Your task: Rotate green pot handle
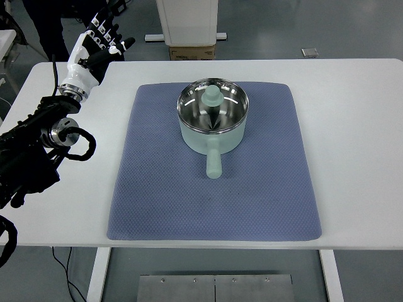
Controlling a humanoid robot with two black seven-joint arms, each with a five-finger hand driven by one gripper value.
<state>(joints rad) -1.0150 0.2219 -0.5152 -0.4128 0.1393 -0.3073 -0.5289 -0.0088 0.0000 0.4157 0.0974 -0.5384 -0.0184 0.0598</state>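
A blue-grey mat (pixel 189 207) covers the middle of the white table (pixel 359 138), its near edge close to the table's front rim, well to the right of and nearer than the left hand (pixel 87 55). Nothing lies on the mat between that hand and the pot.

On the far half of the mat stands the green pot (pixel 212 123), upright, off to the hand's right and somewhat nearer than it. Its handle (pixel 213 161) points straight toward the near edge of the table. The pot is covered by a lid with a pale green knob.

The left hand is raised over the table's far left corner, fingers (pixel 104 34) spread and pointing away, holding and touching nothing, well apart from the pot.

Beyond the table stand a cardboard box (pixel 192 51) under a white cabinet (pixel 187 22), and a person's dark trouser legs (pixel 44 28) behind the hand.
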